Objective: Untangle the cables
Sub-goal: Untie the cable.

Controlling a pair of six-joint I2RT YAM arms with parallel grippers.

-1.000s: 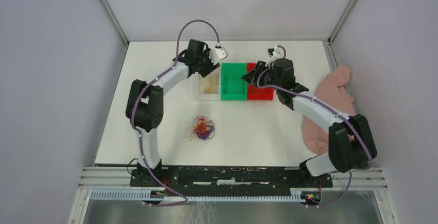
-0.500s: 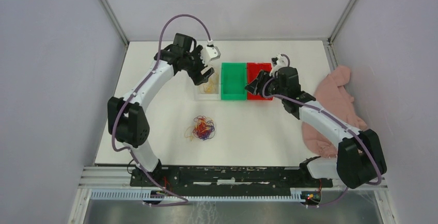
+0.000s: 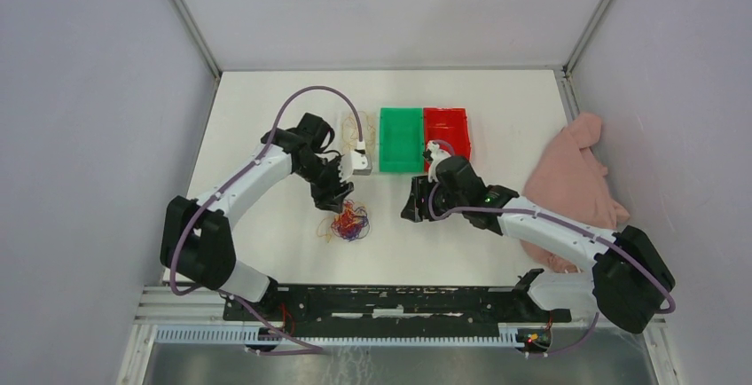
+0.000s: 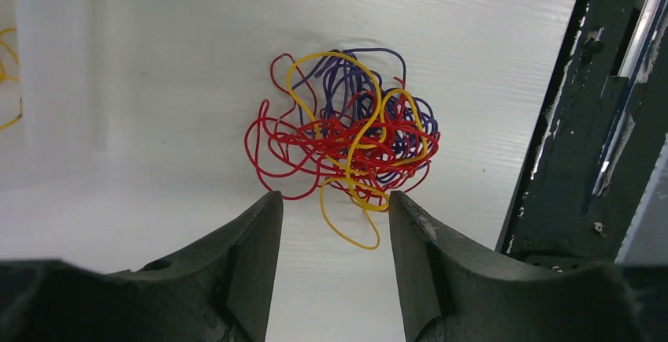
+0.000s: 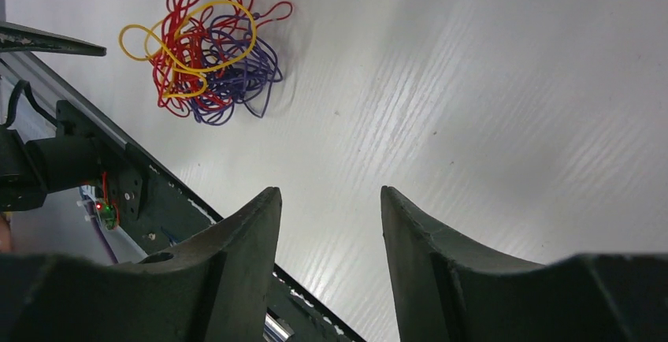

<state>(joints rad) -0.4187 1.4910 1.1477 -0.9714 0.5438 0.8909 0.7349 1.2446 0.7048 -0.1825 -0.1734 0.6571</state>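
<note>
A tangle of red, yellow and dark blue-purple cables (image 3: 348,222) lies on the white table, left of centre. In the left wrist view the cables (image 4: 343,133) sit just beyond my left gripper (image 4: 332,198), which is open with only a yellow loop reaching between its tips. My left gripper (image 3: 332,200) hovers right behind the tangle. My right gripper (image 3: 410,210) is open and empty to the right of the tangle. The right wrist view shows the cables (image 5: 206,46) far off at upper left, with my right gripper (image 5: 329,192) over bare table.
A clear bin (image 3: 345,124) with yellow wires, a green bin (image 3: 401,138) and a red bin (image 3: 448,128) stand in a row at the back. A pink cloth (image 3: 578,176) lies at the right edge. The black base rail (image 3: 399,301) runs along the near edge.
Both arms have swung away from the bins toward the near side. The left gripper moved in behind the tangle; the right gripper moved left to the table's middle.
</note>
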